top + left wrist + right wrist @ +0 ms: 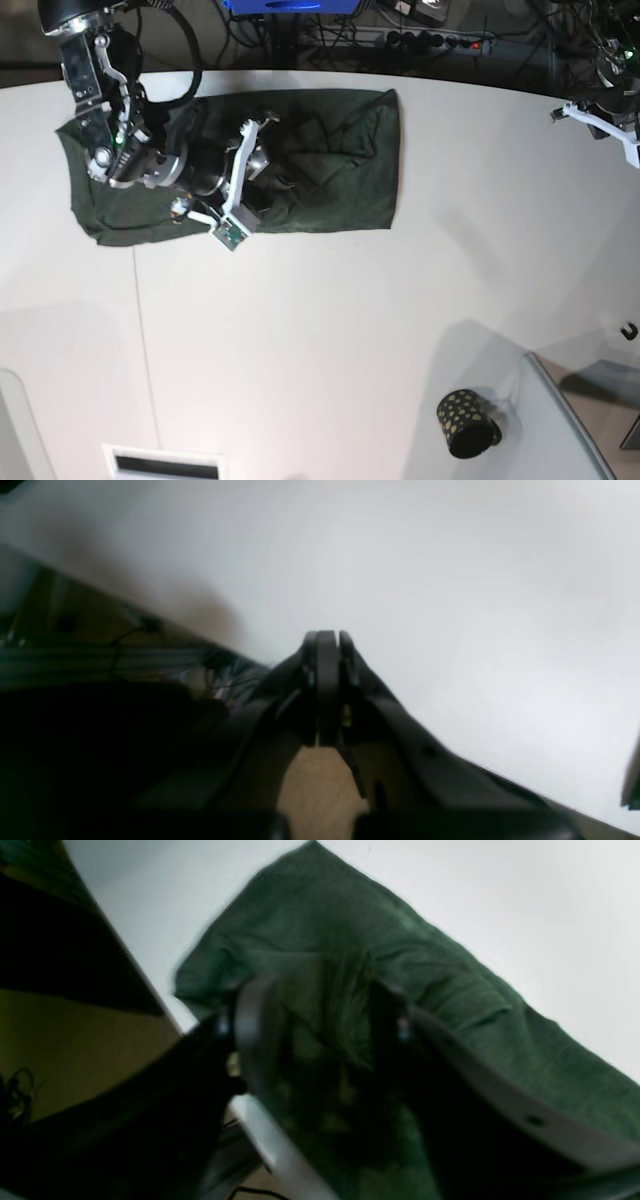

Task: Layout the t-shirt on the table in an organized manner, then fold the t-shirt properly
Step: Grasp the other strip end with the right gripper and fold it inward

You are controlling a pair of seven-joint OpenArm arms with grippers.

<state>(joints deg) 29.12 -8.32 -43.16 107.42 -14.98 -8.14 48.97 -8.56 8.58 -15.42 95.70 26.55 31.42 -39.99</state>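
The dark green t-shirt [330, 170] lies as a long folded band on the far left part of the white table [350, 330]. My right gripper [256, 168] hovers over the middle of that band. In the right wrist view the right gripper [320, 1007] stands open, its two fingers [255, 1015] apart, with the wrinkled t-shirt [440, 990] showing between and beyond them. My left gripper [598, 120] is far off at the table's right edge, away from the shirt. In the left wrist view the left gripper [327, 640] is shut and empty over the bare table [450, 580].
A small black cup with gold dots [465, 422] stands near the front right. Beside it a grey slab [565, 425] juts in at the corner. A thin dark seam [140, 330] runs down the left of the table. Cables and gear line the far edge.
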